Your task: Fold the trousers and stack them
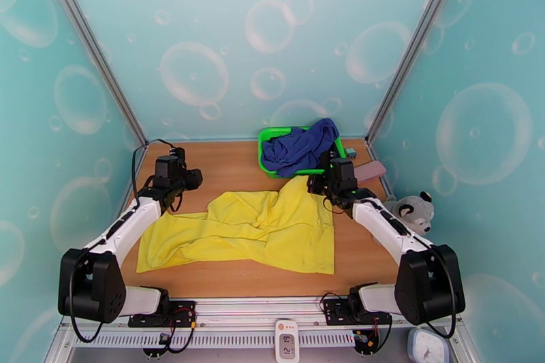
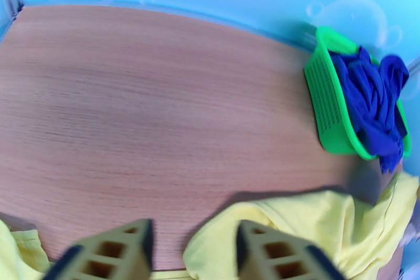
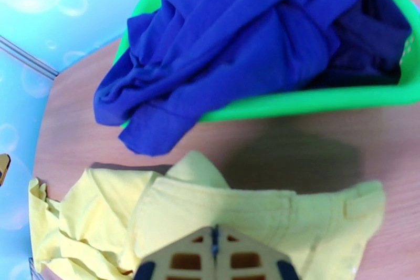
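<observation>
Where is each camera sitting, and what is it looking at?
Top external: high behind the robot, looking down at the table, yellow trousers and green basket; left arm and right arm show.
Left wrist: on the left arm, facing the far basket; left tool open.
Right wrist: on the right arm, facing trousers and basket; right tool shut.
Shared: all three see the basket of blue cloth.
</observation>
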`<action>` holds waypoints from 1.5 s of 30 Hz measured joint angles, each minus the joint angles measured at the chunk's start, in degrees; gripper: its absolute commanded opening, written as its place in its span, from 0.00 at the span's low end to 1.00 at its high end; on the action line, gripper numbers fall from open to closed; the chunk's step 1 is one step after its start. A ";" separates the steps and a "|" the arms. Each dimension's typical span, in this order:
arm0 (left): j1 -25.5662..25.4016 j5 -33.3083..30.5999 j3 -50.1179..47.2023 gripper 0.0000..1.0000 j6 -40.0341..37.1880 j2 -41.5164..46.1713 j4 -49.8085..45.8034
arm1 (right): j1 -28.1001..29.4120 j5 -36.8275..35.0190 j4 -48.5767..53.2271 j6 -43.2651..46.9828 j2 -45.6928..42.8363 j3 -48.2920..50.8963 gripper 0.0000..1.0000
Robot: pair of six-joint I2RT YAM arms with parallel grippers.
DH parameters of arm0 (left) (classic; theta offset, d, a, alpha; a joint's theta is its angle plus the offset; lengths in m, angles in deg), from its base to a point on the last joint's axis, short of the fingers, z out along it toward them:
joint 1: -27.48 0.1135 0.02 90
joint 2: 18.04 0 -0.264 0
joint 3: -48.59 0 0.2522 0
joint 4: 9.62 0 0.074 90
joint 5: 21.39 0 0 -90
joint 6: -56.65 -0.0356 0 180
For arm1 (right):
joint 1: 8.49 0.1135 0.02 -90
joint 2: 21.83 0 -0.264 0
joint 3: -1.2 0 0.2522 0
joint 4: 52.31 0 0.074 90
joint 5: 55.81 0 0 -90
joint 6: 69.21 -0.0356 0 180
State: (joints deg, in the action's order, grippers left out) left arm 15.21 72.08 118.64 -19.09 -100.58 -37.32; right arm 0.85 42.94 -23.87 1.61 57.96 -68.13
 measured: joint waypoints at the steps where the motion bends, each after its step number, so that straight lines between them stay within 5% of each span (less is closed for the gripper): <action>1: -1.20 -0.04 -0.02 0.61 -0.39 -1.03 -0.09 | -0.13 -1.25 0.35 0.52 0.68 -0.57 0.33; 3: -3.78 -0.52 -0.20 0.62 -1.22 -3.56 -0.74 | -0.24 -2.82 0.74 0.90 1.07 -0.17 0.41; 8: -5.70 -1.86 -0.92 0.62 -2.51 -8.46 -4.00 | 1.14 -2.25 1.07 -2.69 -2.64 6.75 0.39; 15: -6.14 -1.81 -0.87 0.61 -4.20 -14.34 -7.45 | 11.91 1.03 0.96 -14.58 -8.68 18.32 0.38; 16: -6.47 -1.55 -0.85 0.56 -4.28 -15.26 -7.65 | 13.38 1.53 0.85 -16.46 -8.98 20.04 0.38; 19: -7.58 -2.23 -0.79 0.16 -4.66 -17.46 -8.17 | 14.60 2.40 -0.59 -20.96 -9.38 25.55 0.38; 21: -7.65 -3.04 0.02 0.00 -3.87 -17.88 -8.41 | 13.75 2.58 -0.68 -22.95 -9.27 28.63 0.38; 28: -5.88 -9.38 2.16 0.00 0.46 -17.84 -10.12 | 4.13 2.62 -1.84 -22.99 -8.52 29.42 0.37; 35: -3.02 -26.34 2.25 0.00 3.96 -8.17 -9.53 | -1.86 1.68 -2.84 -18.01 -2.21 24.83 0.36; 41: -3.98 -39.78 -2.32 0.00 -3.23 4.39 6.64 | -2.56 -1.66 -1.09 -14.43 -1.31 22.93 0.36; 45: -3.02 -46.31 -4.74 0.00 -14.93 3.45 24.85 | -5.88 -2.51 -0.07 -12.17 -1.27 22.95 0.36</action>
State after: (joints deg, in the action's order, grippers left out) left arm 12.20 25.76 113.90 -34.02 -97.13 -12.47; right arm -5.03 40.43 -23.94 -10.56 56.69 -45.18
